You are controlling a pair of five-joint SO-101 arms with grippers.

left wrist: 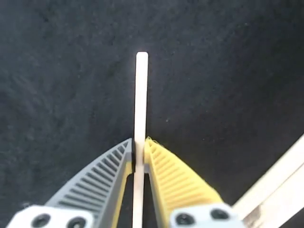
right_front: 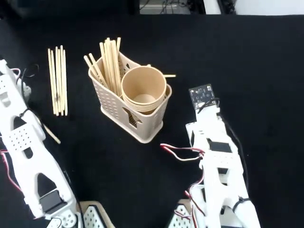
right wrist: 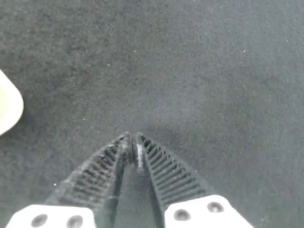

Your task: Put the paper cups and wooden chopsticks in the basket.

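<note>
A beige slotted basket [right_front: 116, 105] stands mid-table, holding stacked paper cups [right_front: 143, 89] and several wooden chopsticks [right_front: 110, 61]. More loose chopsticks [right_front: 58, 80] lie in a row to its left. My left gripper [left wrist: 139, 143] is shut on a single chopstick [left wrist: 141, 102], whose end pokes out beside the left arm [right_front: 51, 134] in the high view. My right gripper [right wrist: 131, 141] is shut with nothing in it, low over the black cloth; its arm [right_front: 213, 147] is right of the basket.
A chopstick tip [right_front: 169, 75] sticks out behind the basket's far right side. Red and white wires [right_front: 178, 152] loop off the right arm near the basket's front corner. Black cloth covers the table. A basket corner [right wrist: 9, 107] appears in the right wrist view.
</note>
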